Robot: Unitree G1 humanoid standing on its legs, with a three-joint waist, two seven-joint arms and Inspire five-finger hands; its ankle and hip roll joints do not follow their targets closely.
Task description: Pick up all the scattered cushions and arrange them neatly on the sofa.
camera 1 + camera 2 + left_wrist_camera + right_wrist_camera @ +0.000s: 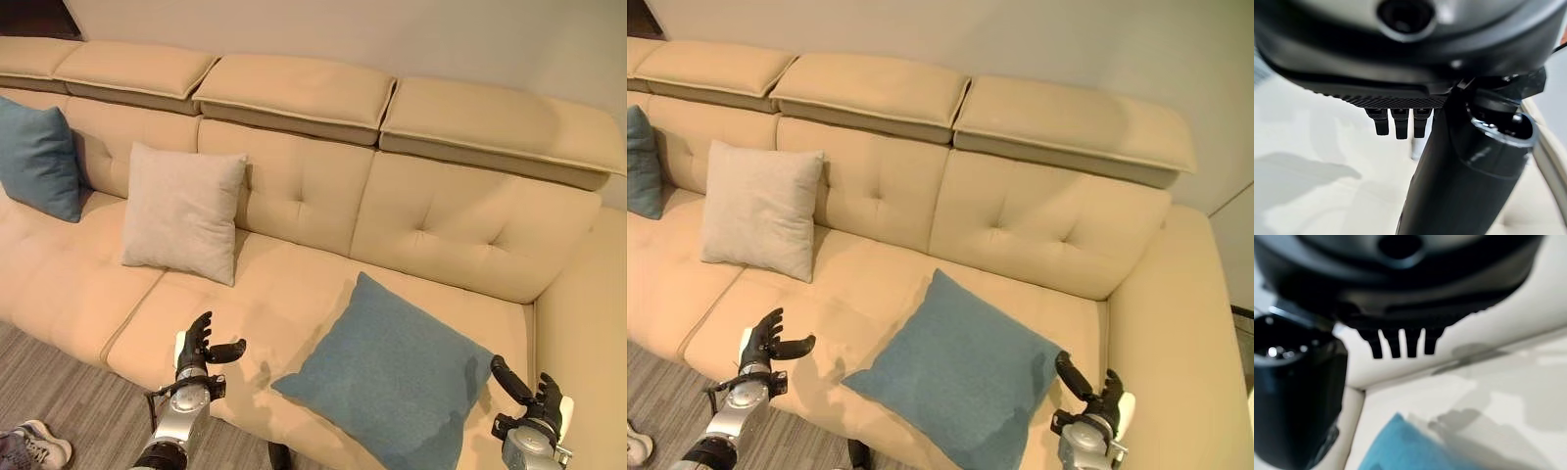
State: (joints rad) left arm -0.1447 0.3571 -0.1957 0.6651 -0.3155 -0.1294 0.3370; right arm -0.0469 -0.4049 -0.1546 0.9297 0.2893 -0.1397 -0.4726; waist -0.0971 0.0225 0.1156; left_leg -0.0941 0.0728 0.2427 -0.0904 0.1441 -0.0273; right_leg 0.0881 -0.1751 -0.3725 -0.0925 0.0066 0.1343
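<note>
A living room: long beige sofa with cushions, wood-look floor.

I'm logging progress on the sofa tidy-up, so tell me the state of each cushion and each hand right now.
Large blue cushion: lying flat on the sofa seat, between the hands, unheld.
Beige cushion: upright, leaning on the backrest.
Small blue cushion: upright against the backrest, at the far left.
Left hand: open, holding nothing.
Right hand: open, holding nothing.

Head eyes look down at sofa (shared); wrist views hug own hands.
</note>
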